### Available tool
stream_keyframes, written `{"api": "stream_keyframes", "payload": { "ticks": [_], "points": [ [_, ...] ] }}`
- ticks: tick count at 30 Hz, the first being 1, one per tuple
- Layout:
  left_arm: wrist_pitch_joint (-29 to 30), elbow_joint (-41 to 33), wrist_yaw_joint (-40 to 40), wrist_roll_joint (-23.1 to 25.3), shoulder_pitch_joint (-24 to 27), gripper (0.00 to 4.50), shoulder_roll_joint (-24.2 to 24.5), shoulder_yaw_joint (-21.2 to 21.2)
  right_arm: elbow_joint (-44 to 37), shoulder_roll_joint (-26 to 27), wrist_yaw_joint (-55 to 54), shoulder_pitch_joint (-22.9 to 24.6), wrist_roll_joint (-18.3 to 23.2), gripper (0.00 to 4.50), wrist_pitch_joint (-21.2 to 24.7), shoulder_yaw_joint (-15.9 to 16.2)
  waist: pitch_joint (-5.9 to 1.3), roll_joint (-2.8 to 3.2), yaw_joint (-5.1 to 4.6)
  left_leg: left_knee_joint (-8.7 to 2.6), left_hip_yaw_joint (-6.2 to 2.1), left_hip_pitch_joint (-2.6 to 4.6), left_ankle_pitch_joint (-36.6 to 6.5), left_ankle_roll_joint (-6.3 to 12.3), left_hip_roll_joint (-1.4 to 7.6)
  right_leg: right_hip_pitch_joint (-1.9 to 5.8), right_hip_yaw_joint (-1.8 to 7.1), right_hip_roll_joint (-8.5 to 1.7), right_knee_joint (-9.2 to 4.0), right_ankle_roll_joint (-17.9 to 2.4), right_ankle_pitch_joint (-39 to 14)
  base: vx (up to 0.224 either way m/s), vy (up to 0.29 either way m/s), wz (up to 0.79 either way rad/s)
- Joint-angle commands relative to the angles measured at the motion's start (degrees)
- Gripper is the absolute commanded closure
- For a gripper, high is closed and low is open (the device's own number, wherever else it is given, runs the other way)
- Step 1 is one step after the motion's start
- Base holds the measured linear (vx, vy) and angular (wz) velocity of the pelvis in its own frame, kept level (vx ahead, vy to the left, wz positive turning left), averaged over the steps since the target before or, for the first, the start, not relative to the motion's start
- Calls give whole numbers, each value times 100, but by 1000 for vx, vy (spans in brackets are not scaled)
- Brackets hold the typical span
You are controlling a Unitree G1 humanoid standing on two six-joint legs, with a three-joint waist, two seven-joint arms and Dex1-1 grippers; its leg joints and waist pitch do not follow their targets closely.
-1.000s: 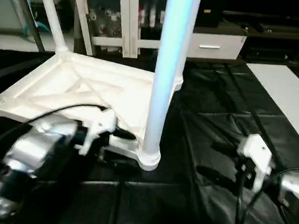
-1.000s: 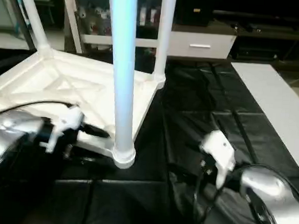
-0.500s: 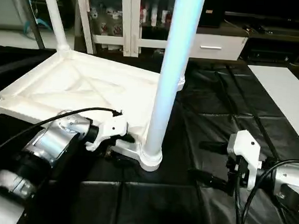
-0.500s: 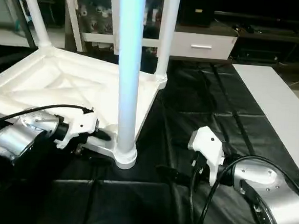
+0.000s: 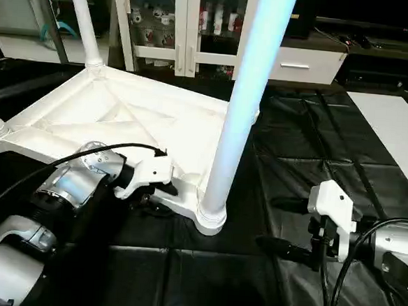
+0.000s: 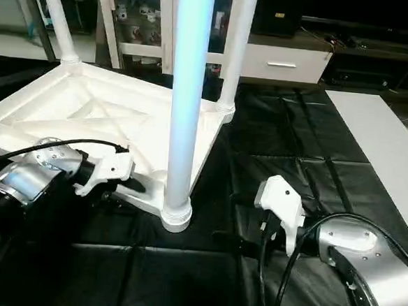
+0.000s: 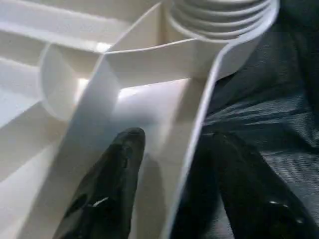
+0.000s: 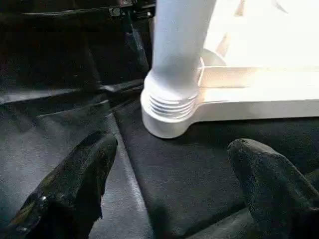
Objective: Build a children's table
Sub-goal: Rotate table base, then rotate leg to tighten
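Observation:
The children's table lies upside down on the black cloth, its ribbed white tabletop (image 5: pixel 122 119) facing up. White tube legs stand upright in its corner sockets: a near one (image 5: pixel 247 93), a far left one (image 5: pixel 84 18) and a far right one (image 6: pixel 239 43). My left gripper (image 5: pixel 160 199) is at the tabletop's near rim, just left of the near leg's socket (image 7: pixel 224 20). It is open and straddles the rim (image 7: pixel 199 124), one finger inside and one outside. My right gripper (image 8: pixel 172 149) hangs open low over the cloth, right of the near socket (image 8: pixel 172 109), nothing between its fingers.
A flat white board (image 5: pixel 394 131) lies at the right edge of the black cloth (image 5: pixel 295 152). Behind the work stand a white cabinet with glass doors (image 5: pixel 178 25) and a drawer unit (image 5: pixel 308 62). Black cables run along both forearms.
The head camera has shifted. My left gripper's jaws have narrowed around the tabletop's near rim. The right gripper stays open near the socket.

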Motion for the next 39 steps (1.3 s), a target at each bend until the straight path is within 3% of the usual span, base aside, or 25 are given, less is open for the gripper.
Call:
{"api": "stream_keyframes", "payload": {
  "ticks": [1, 2, 6, 11, 17, 26, 28, 31, 33, 37, 38, 39],
  "points": [
    [-92, 34, -91, 26, -124, 234, -31, -66, -119, -63, 50, -30, 5, 46, 45, 39, -328, -17, 15, -486, -70, 93, -1231, 56, 279, 231, 195, -403, -414, -1311, -1292, 0, 0, 0],
    [-152, 99, -116, 41, -128, 262, -68, -74, -134, -45, 30, -32, 1, 46, 55, 56, -326, -18, 19, -484, -72, 86, -1223, 61, 276, 235, 197, -408, -416, -1317, -1270, 0, 0, 0],
    [-209, 178, -70, 88, -142, 274, -156, -55, -164, -32, 41, -23, 30, 46, 77, 67, -336, -19, 18, -474, -68, 77, -1130, 92, 272, 245, 195, -400, -396, -1353, -1085, 0, 0, 0],
    [-192, 246, 9, 153, -138, 335, -218, -25, -189, -72, 91, -1, 75, 46, 85, 111, -347, -35, 20, -464, -69, 66, -983, 163, 276, 262, 189, -400, -372, -1426, -864, 0, 0, 0],
    [-110, 214, 49, 146, -13, 385, -240, 29, -154, -54, 89, -41, 66, 46, 79, 144, -334, -61, 25, -466, -61, 80, -1063, 179, 281, 251, 191, -414, -392, -1422, -1052, 0, 0, 0],
    [418, 34, 465, 286, 289, 426, -122, 134, -78, 168, -37, -151, 128, 46, 81, 108, -333, -60, -34, -473, -77, 41, -1025, 167, 276, 265, 184, -415, -382, -1362, -1086, 0, 0, 0],
    [558, -55, 620, 283, 386, 431, -118, 200, -60, 206, -96, -153, 114, 46, 74, 103, -330, -56, -40, -469, -69, 62, -1045, 161, 275, 250, 185, -406, -391, -1375, -1119, 0, 0, 0],
    [1085, -538, 1096, 80, 770, 434, -197, 564, 12, 324, -306, -132, -13, 46, -7, 105, -308, -27, -60, -496, -80, 54, -1209, 94, 278, 250, 179, -407, -403, -1313, -1449, 0, 0, 0],
    [1408, -873, 1304, 26, 982, 436, -210, 710, 41, 404, -421, -125, -55, 46, -28, 93, -297, -46, -107, -509, -94, 32, -1336, 48, 266, 251, 168, -409, -432, -1191, -1816, 0, 0, 0],
    [2246, -2104, 2040, 92, 1726, 438, -365, 1030, 350, 783, -1155, -247, -416, 46, 58, 11, -283, -65, -283, -525, -134, -23, -1491, -10, 231, 247, 141, -386, -478, -956, -2405, 0, 0, 0],
    [2191, -2345, 2139, 74, 1876, 438, -438, 1065, 397, 829, -1232, -258, -448, 46, 86, 8, -269, -89, -306, -527, -136, -13, -1549, 16, 226, 230, 138, -390, -512, -891, -2596, 0, 0, 0],
    [2186, -2396, 2153, 64, 1907, 438, -456, 1070, 403, 835, -1238, -258, -450, 46, 89, 11, -267, -72, -315, -507, -124, 23, -1670, 48, 208, 187, 139, -374, -561, -805, -2847, 0, 0, 0]
  ]
}}
